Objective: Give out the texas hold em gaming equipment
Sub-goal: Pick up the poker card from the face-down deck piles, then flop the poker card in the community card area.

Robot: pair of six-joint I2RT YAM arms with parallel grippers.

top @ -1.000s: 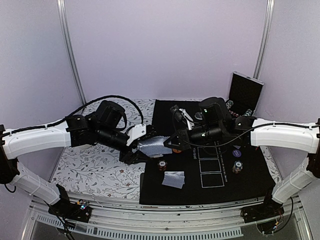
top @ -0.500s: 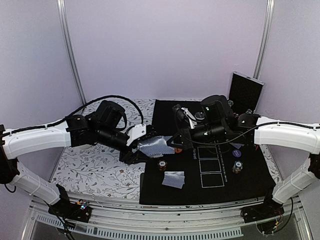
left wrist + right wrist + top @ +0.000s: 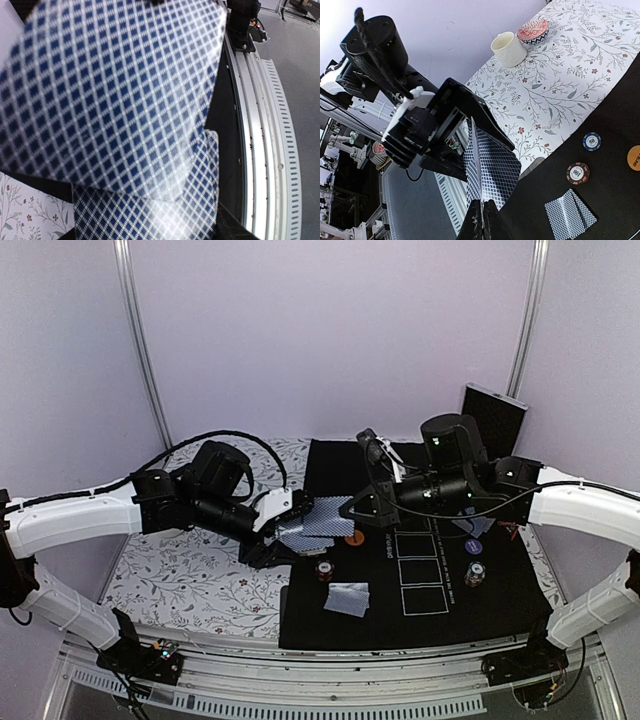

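My left gripper point(image 3: 288, 532) is shut on a deck of grey-blue checkered playing cards point(image 3: 305, 528), held over the left edge of the black mat point(image 3: 440, 625). In the left wrist view the cards point(image 3: 110, 90) fill much of the frame and hide the fingers. My right gripper point(image 3: 483, 216) is shut on the edge of one card point(image 3: 481, 165), which stands tilted off the deck point(image 3: 502, 167). From above, the right gripper point(image 3: 350, 512) meets the deck from the right. Two pairs of cards point(image 3: 347, 598) lie face down on the mat. Nearby are striped chips point(image 3: 325, 570) point(image 3: 475, 573), an orange disc point(image 3: 355, 537) and a purple disc point(image 3: 473, 547).
A black case point(image 3: 492, 420) stands open at the back right. On the flowered cloth point(image 3: 580, 65) stand a cream mug point(image 3: 509, 48) and a patterned bowl point(image 3: 532, 30). White outlined boxes point(image 3: 420, 572) mark the mat. The rail point(image 3: 260, 150) runs along the near edge.
My right gripper has closed on one card and its arm has risen and drawn back to the right, tipping that card off the deck. The left arm has not moved.
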